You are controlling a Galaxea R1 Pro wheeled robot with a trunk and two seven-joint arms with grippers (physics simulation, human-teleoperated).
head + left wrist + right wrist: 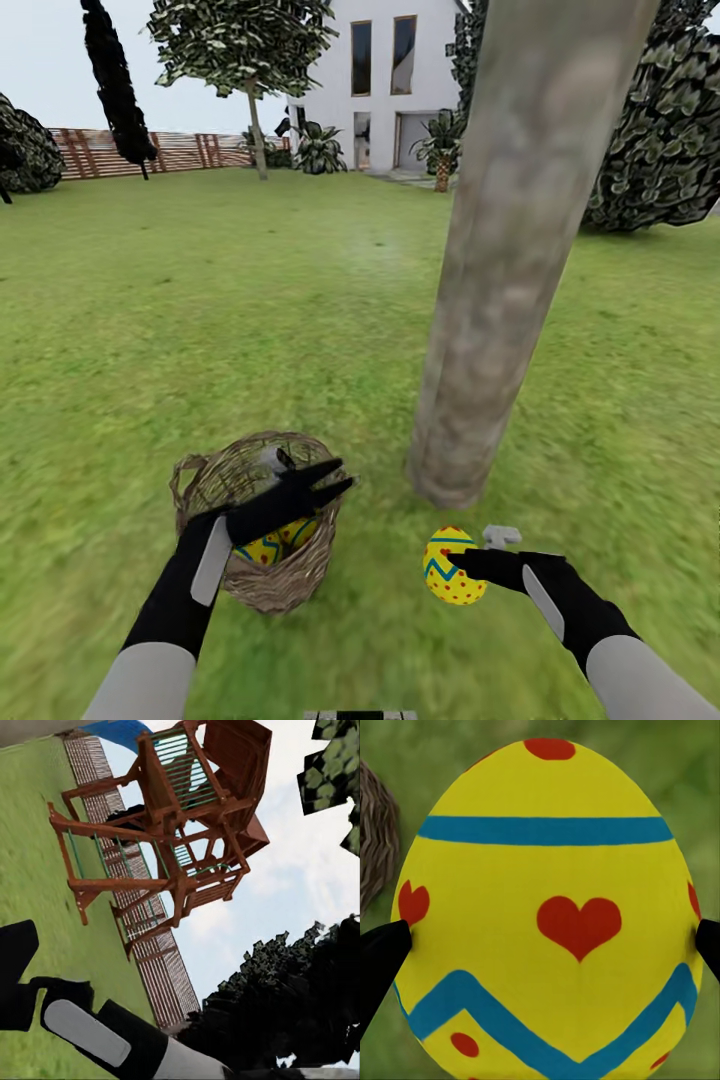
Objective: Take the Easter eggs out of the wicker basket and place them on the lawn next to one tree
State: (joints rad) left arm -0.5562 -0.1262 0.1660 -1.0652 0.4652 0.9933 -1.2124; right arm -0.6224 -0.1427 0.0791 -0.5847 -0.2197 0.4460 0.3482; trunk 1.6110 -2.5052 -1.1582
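Observation:
The wicker basket stands on the lawn just left of the tree, a thick grey-beige trunk. Two yellow Easter eggs lie inside the basket, partly hidden by my left gripper. That gripper hovers over the basket's rim, open and empty. My right gripper is shut on the third egg, held low over the grass close to the foot of the trunk. In the right wrist view this egg sits between the two black fingertips, showing a red heart and blue bands.
A white house, brown fence, a dark bush and slimmer trees stand far off. The left wrist view looks out at a wooden play structure, fence and dark foliage. Grass stretches all around the trunk.

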